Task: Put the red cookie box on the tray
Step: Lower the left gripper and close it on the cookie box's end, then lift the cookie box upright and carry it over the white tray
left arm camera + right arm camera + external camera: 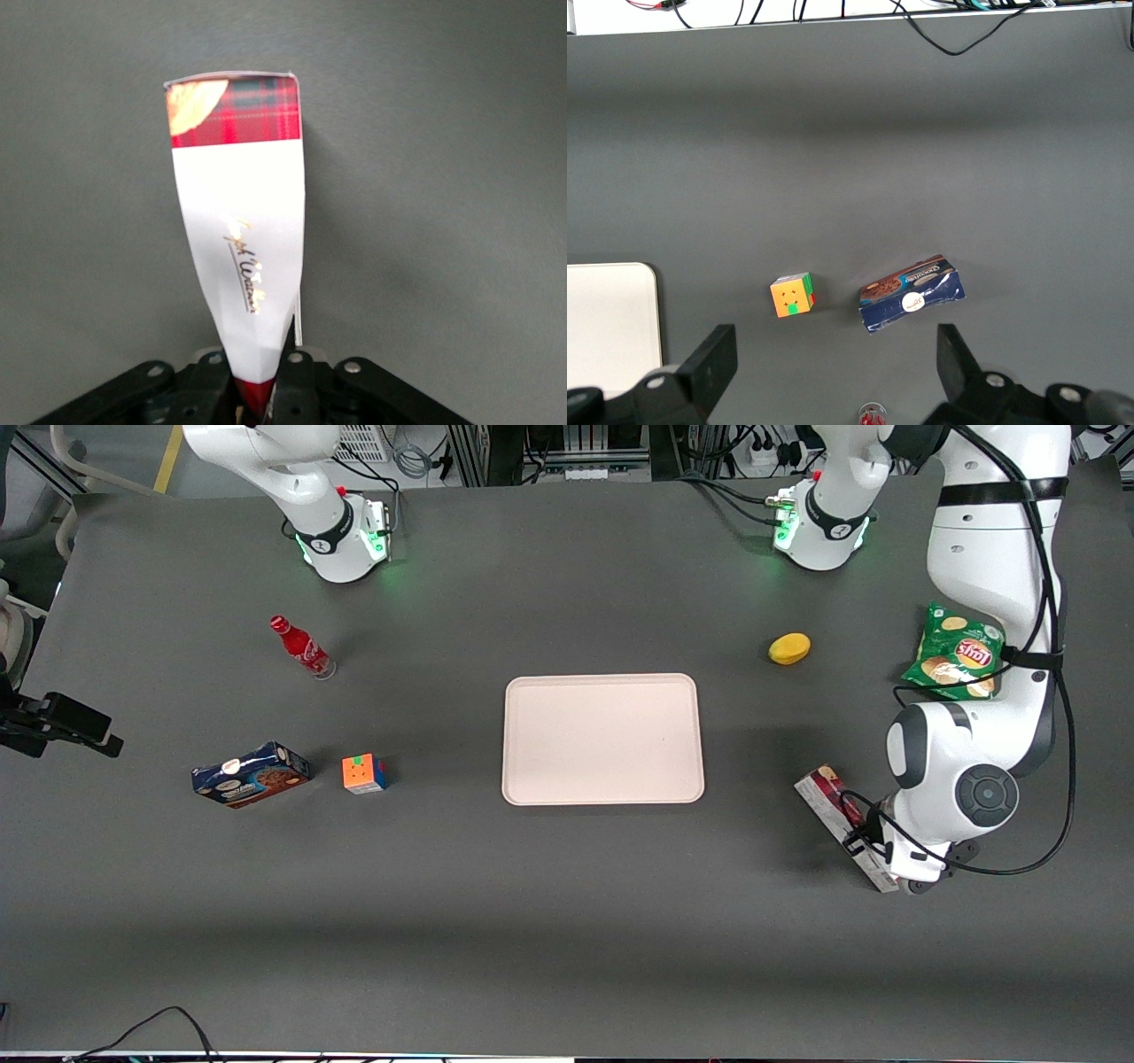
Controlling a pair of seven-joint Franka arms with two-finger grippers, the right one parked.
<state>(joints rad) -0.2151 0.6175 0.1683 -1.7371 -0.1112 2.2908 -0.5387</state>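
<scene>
End effector: the end effector (873, 849) is low over the tabletop (567, 921) toward the working arm's end, at about the middle of the red cookie box's length.
Grip: in the left wrist view the fingers (297, 376) sit narrowly spaced on either side of the carton's middle and are pressed against it.
Red cookie box: the red cookie box (828, 802) is held tilted between the fingers, up off the tabletop, slanting away from the end effector toward the tray and away from the front camera; its plaid and cookie picture show at the end farthest from the fingers.
Tray: the tray (603, 739) lies bare near the middle of the tabletop, well apart from the end effector, toward the parked arm's side of it.
Lemon-like yellow fruit: the yellow fruit (788, 648) lies farther from the front camera than the end effector.
Chip bag: the green chip bag (955, 655) lies beside the fruit, also farther from the camera than the end effector.
Parked arm's end: the blue cookie box (251, 774), the puzzle cube (364, 773) and the red bottle (301, 646) all lie well apart from the end effector.
</scene>
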